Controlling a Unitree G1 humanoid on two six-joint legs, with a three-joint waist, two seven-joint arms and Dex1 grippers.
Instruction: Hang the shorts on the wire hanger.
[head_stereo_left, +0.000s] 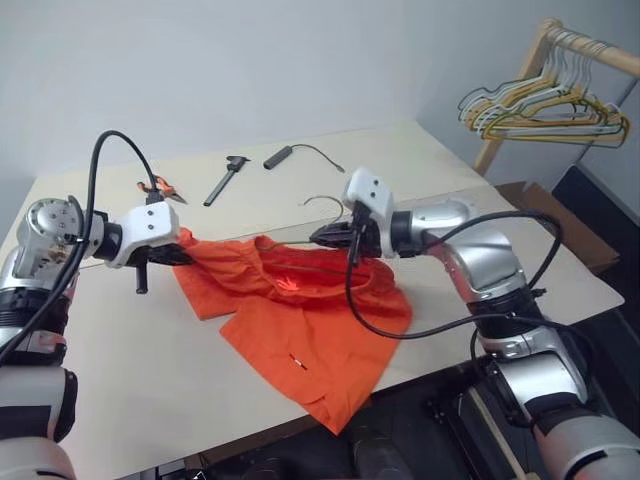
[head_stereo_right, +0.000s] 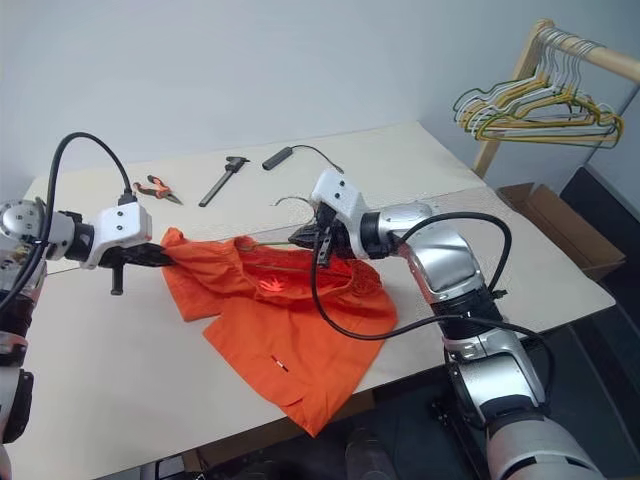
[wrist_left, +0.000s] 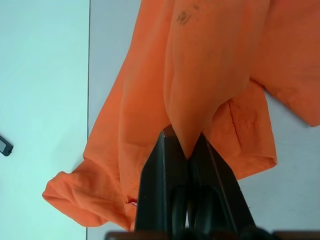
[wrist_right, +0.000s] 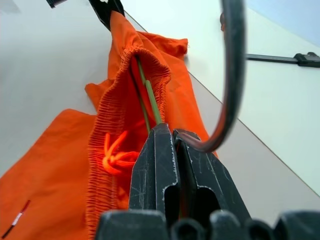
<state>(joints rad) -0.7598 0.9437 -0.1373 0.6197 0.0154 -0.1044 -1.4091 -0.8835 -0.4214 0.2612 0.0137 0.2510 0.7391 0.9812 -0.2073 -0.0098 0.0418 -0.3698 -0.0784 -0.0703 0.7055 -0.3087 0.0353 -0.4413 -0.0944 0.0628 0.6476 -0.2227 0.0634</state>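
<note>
Threading step in hand: left hand (head_stereo_left: 185, 255) clamps the shorts (head_stereo_left: 300, 320) off the counter (head_stereo_left: 120, 400); right hand (wrist_right: 172, 137) clamps the wire hanger (wrist_right: 150, 97) inside the waistband. Next: slide the hanger farther through.

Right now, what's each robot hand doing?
Left hand: closed on the shorts.
Right hand: closed on the wire hanger.
</note>
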